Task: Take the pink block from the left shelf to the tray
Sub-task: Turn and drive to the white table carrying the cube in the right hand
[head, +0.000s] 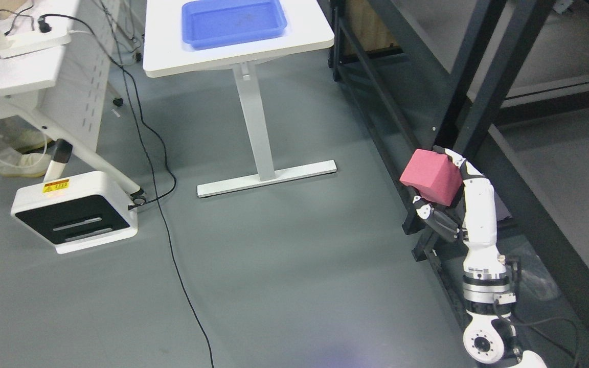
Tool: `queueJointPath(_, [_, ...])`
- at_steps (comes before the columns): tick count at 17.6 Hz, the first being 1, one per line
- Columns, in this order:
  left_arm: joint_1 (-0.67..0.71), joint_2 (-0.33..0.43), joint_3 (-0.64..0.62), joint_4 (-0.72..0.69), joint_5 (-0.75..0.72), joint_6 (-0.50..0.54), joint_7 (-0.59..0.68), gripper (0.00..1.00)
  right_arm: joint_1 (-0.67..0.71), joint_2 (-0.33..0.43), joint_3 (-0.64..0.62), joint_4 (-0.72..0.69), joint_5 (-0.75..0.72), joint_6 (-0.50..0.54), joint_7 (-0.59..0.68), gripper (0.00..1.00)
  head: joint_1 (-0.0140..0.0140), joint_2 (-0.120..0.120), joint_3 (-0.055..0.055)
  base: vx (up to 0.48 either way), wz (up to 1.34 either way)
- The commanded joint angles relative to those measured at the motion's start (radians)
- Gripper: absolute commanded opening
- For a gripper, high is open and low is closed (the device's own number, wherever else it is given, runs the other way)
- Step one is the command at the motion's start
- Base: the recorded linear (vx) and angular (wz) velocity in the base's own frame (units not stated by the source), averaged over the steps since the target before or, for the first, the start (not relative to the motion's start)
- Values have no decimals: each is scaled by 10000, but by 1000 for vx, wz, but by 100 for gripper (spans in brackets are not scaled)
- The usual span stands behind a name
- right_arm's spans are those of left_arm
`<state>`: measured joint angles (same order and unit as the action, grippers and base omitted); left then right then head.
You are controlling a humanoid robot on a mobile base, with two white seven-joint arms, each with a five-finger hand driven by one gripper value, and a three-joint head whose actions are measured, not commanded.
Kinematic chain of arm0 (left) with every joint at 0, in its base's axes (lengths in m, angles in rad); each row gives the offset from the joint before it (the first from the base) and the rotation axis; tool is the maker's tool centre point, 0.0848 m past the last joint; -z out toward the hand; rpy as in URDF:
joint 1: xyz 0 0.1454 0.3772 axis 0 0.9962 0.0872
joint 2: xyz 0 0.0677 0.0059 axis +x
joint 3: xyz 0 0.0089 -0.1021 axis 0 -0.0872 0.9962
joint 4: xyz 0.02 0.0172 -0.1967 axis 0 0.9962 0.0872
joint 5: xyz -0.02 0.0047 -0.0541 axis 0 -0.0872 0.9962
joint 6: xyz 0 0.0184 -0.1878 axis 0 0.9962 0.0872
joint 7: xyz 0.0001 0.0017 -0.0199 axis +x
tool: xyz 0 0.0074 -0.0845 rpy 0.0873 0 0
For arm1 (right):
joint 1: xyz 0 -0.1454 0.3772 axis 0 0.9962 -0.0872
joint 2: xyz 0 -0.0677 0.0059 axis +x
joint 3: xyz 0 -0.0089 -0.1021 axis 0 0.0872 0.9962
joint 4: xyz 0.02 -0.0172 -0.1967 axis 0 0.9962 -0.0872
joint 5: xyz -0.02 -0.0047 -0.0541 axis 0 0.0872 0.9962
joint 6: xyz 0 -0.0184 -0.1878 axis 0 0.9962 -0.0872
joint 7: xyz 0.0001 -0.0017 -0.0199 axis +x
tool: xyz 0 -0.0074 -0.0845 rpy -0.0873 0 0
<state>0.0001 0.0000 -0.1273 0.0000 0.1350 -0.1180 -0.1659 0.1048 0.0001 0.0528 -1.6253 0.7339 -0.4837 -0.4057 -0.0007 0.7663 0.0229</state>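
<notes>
Right hand (450, 197), white with black finger joints, enters from the lower right edge on a silver-cuffed wrist and reaches upward. Fingers (457, 157) curl over the top of a pink foam cube (431, 176); thumb (432, 217) presses from below. Cube is clamped between them, tilted, one corner pointing up and left, held in the air over the grey floor. Directly behind and right of the hand: a black metal shelf frame (483, 92) with grey boards. Well away up and left of the hand: a shallow blue plastic tray (233, 21), rectangular, resting on a white tabletop (172, 56) carried by a single white pedestal leg. Farther left of the hand, on the floor: a white box-like unit with a black front panel (74, 210), a black cable (172, 245) trailing past it. Left arm not seen.
</notes>
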Motion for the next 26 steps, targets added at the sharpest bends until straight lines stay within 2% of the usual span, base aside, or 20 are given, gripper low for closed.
queueJointPath(1, [198,175,0,-175,0,-1,3,100,-51,-175,9,-84,-7,-25,7,12,0,0,0,-98,465])
queueJointPath(8, [198,175,0,-175,0,-1,3,100,-82,-175,9,-84,-7,-25,-24,11,0,0,0,-54,279])
queueJointPath(14, [198,175,0,-175,0,-1,3,100,-82,-175,-6,-84,-7,-25,-100,6,0,0,0,24,1])
queueJointPath(26, [198,175,0,-175,0,-1,3,100,-67,-175,-21,-84,-7,-25,-100,6,0,0,0,122,295])
